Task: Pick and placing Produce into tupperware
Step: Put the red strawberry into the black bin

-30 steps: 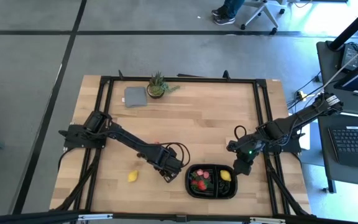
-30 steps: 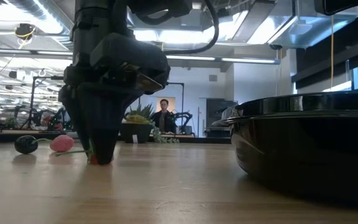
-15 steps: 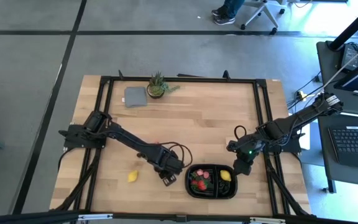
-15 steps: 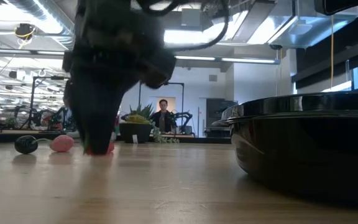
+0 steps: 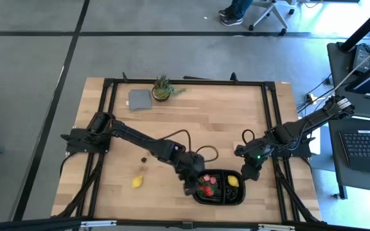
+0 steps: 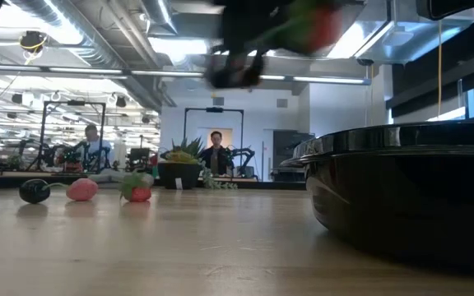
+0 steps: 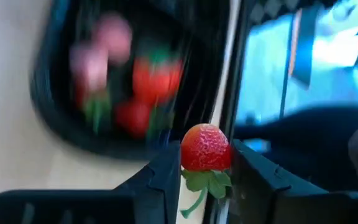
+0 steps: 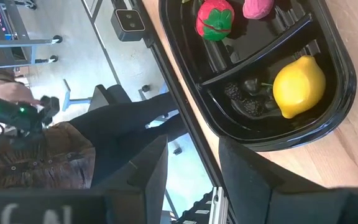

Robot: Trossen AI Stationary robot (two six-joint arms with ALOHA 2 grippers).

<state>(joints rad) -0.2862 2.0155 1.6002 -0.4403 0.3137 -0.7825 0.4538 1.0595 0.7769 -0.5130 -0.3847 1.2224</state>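
Two dark jointed arms, looping black cables, green light

This is a robotics lab or industrial workshop. A butcher-block wooden table (image 5: 191, 122) edged by a black metal frame (image 5: 108, 83) stands on a grey concrete floor marked with dark lines. Beside it sit a laptop (image 5: 365, 146) and a rolling office chair (image 5: 272, 16). The low view looks into a long hall with exposed ceiling ducts (image 6: 81, 33), strip lights and metal racks (image 6: 72, 123) (two people (image 6: 215, 152) stand far back among the equipment).
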